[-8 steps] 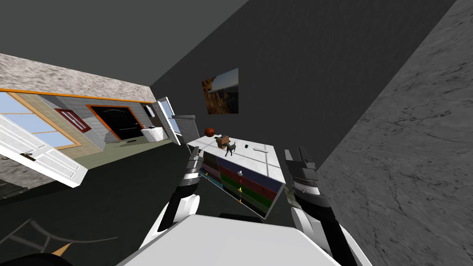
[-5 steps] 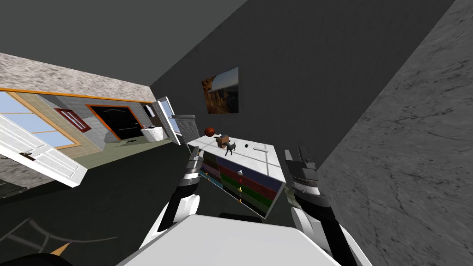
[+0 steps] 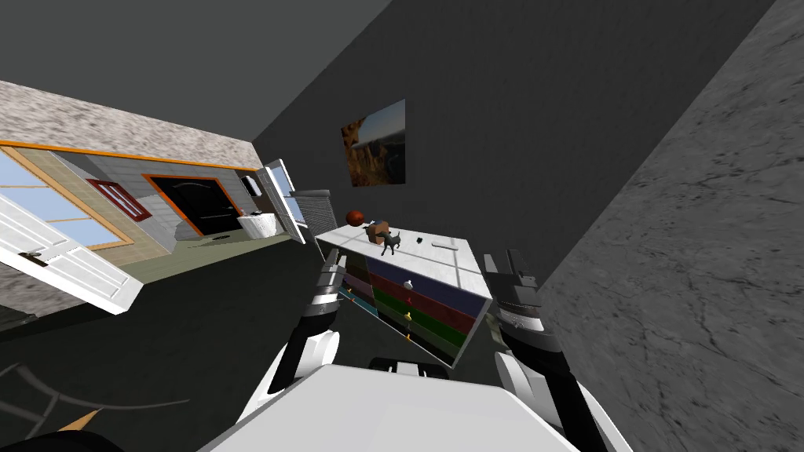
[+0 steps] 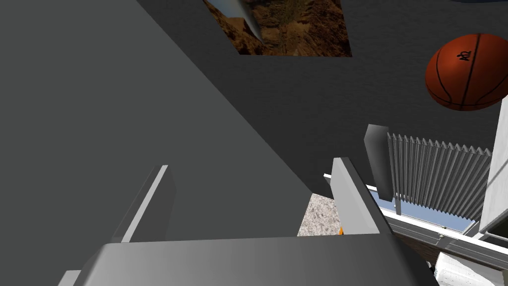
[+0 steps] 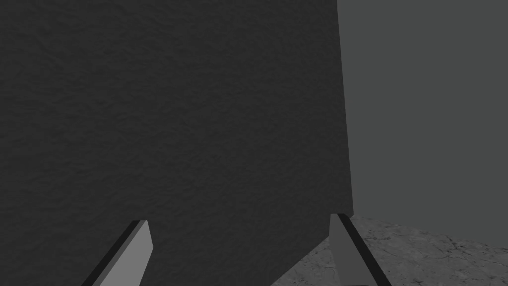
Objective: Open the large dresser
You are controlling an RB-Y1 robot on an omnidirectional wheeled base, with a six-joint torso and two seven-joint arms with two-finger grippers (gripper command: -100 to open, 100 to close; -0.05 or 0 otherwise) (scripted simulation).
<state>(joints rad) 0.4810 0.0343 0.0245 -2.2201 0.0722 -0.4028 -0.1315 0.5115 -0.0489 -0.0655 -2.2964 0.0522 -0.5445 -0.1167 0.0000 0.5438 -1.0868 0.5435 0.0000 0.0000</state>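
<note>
left gripper (image 3: 335, 257) over hidden edge of dresser (image 3: 424, 302)

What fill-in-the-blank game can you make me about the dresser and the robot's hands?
1. The basketball sits on the ____ of the dresser.
2. The picture hangs on the ____ behind the dresser.
3. The left gripper and the right gripper both have their fingers ____.
Missing words: top; wall; open.
</note>
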